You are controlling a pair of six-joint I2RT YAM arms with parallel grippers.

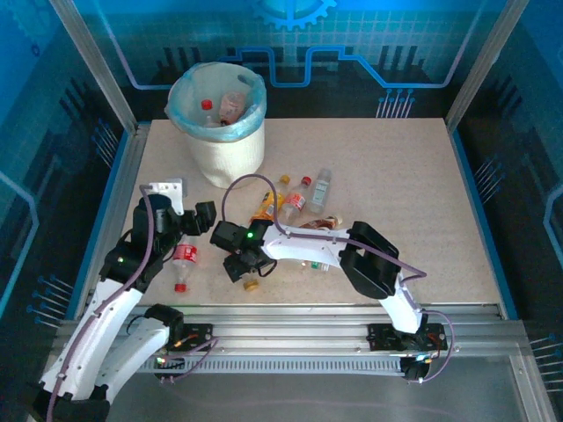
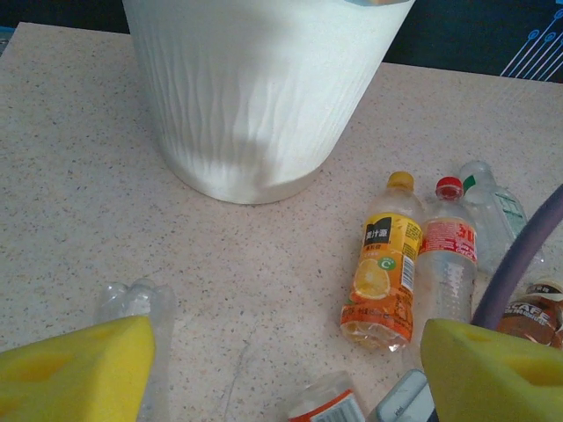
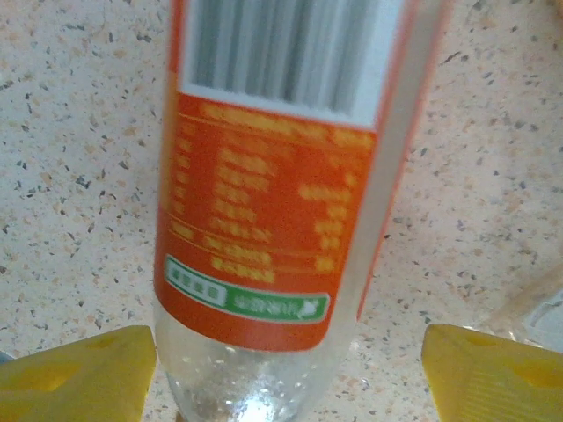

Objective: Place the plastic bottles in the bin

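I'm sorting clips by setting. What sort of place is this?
Likely a robotics lab test cell: a speckled table enclosed by dark panels printed with blue circuit graphics, two robot arms bolted to a rail, and bottles beside a bin.

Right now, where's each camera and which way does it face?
Top external: above, behind, looking down on table and bin; left arm, right arm show.
Left wrist: raised, facing bin wall and yellow-capped bottle; left hand's fingertips show.
Right wrist: close over orange-label bottle between right hand's fingertips.
Shared: top and left wrist see bin.
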